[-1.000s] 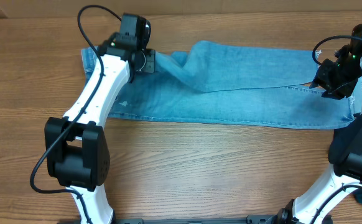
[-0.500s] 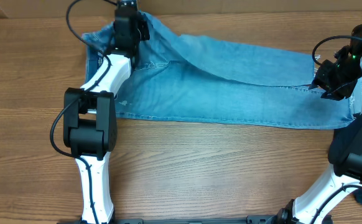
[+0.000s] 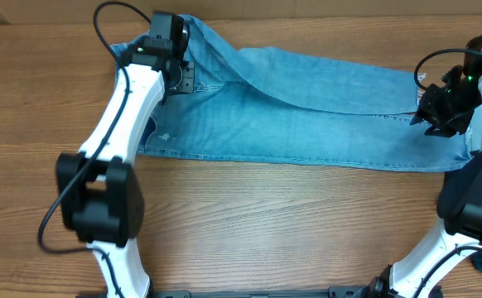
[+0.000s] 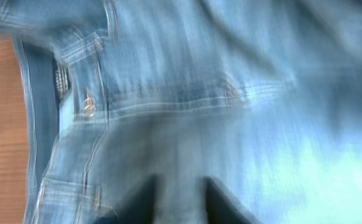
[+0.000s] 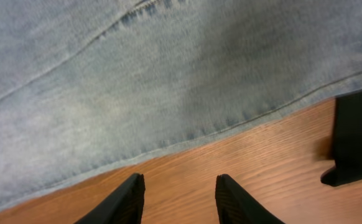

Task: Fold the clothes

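Jeans are laid across the surface toward 12 o'clock; left tool at 10 and right tool at 3 are spread, empty. Limp, weighty denim is judged best pinched at waistband and hem.

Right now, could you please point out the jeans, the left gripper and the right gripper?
jeans (image 3: 324, 124), overhead view, on the middle of the leg fabric.
left gripper (image 4: 180, 198), left wrist view, midway between its fingertips.
right gripper (image 5: 180, 186), right wrist view, midway between its fingertips.
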{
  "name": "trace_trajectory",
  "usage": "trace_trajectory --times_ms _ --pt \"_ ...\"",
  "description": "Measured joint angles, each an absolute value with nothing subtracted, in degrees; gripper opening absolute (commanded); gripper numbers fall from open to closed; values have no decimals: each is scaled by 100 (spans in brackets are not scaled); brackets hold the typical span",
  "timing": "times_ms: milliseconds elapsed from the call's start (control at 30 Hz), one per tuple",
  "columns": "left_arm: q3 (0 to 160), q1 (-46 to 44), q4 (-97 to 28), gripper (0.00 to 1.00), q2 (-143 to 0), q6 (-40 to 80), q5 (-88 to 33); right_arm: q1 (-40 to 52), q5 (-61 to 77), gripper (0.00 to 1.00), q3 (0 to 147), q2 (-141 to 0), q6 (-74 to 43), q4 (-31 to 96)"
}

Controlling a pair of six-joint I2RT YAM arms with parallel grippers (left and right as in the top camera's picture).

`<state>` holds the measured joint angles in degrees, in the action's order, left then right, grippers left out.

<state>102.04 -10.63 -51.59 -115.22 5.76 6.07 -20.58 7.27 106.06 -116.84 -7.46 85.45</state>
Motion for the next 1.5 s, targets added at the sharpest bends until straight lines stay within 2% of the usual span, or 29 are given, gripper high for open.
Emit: trace_trajectory --times_ms 100,200,300,467,700,733,933,1067,1267,1300,1333,1367,1400,1433,1500 --pt "10132 -1090 -5924 8 -11378 607 447 -2058 727 42 10047 -11662 -746 8003" --pt "9574 -1085 -5800 36 -11546 628 401 -2058 727 47 9583 -11660 -735 7452" --pt "9063 -1074 -5725 37 -11642 628 416 -2058 727 49 9474 -11660 -740 7277" --pt "8971 -810 -5874 49 -11638 762 668 -2058 729 61 9470 -11660 -742 7284" --pt "8969 -198 -6296 51 -11120 755 607 -2058 727 64 9470 -11660 -731 7286" --pt "8969 -8 -6287 56 -11056 753 528 -2058 727 64 9470 -11660 -731 7286" --pt "8965 947 -6123 72 -11034 432 -178 -2060 729 64 9439 -11660 -731 7290" --pt "8958 1135 -5588 72 -11037 -314 -377 -2058 727 64 9437 -11660 -731 7314" --pt "8958 1135 -5658 72 -11531 -1313 -862 -2058 727 64 9437 -11660 -727 7338" --pt "8958 1135 -5664 66 -11620 -1378 -873 -2058 729 64 9437 -11660 -729 7352" --pt "8958 1135 -5662 36 -11679 -1404 -882 -2058 729 64 9437 -11660 -729 7352" --pt "8958 1135 -5671 19 -11730 -1433 -886 -2058 727 64 9437 -11660 -729 7352" --pt "8960 1135 -5723 10 -11773 -1459 -884 -2060 727 64 9437 -11660 -729 7354" --pt "8960 1135 -5841 8 -11806 -1485 -886 -2058 729 64 9437 -11660 -731 7352" --pt "8960 1135 -6073 15 -11813 -1511 -891 -2058 729 64 9437 -11660 -731 7356"
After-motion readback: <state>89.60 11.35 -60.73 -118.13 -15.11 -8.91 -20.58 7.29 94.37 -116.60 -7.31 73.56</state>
